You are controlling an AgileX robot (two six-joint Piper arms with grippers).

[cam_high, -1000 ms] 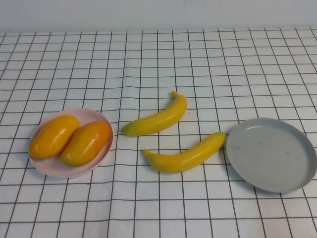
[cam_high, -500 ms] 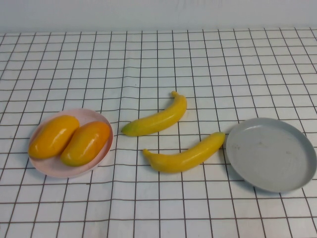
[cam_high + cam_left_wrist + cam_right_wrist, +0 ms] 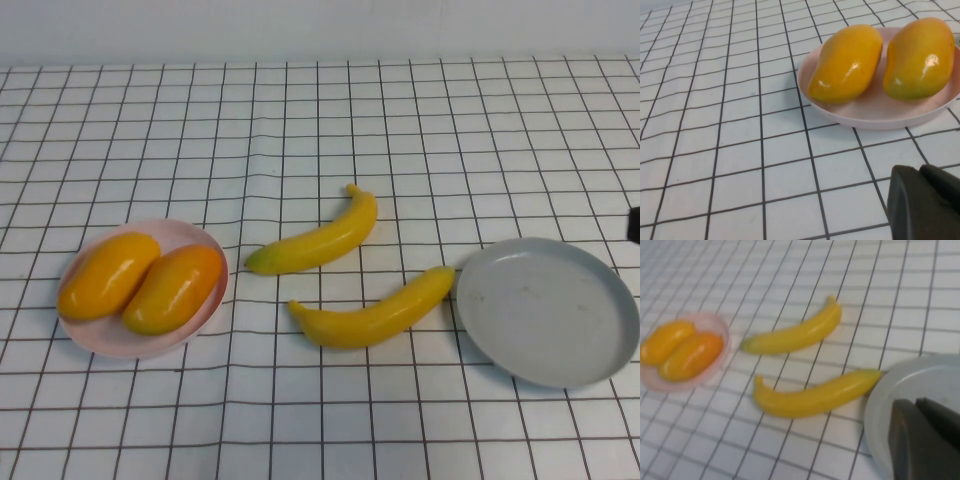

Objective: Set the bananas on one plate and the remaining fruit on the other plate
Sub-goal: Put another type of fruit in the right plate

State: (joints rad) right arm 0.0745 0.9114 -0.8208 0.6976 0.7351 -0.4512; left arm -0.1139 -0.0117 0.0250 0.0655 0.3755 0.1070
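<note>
Two yellow bananas lie on the checked cloth mid-table: the far banana point(image 3: 318, 240) and the near banana point(image 3: 375, 312), whose tip touches the grey plate point(image 3: 560, 340) at the right. That plate holds nothing. Two orange-yellow mangoes point(image 3: 108, 273) point(image 3: 174, 288) lie side by side on the pink plate point(image 3: 205, 240) at the left. My left gripper point(image 3: 919, 171) is shut and empty, low over the cloth a short way from the pink plate point(image 3: 875, 117); it is outside the high view. My right gripper point(image 3: 915, 404) is shut and empty above the grey plate point(image 3: 920, 375).
A white cloth with a black grid covers the whole table. A dark tip of the right arm point(image 3: 634, 224) shows at the right edge of the high view, beyond the grey plate. A pale wall runs along the far side.
A dark bit of the right arm has come into the high view at the right edge. The fruit and plates have not moved.
</note>
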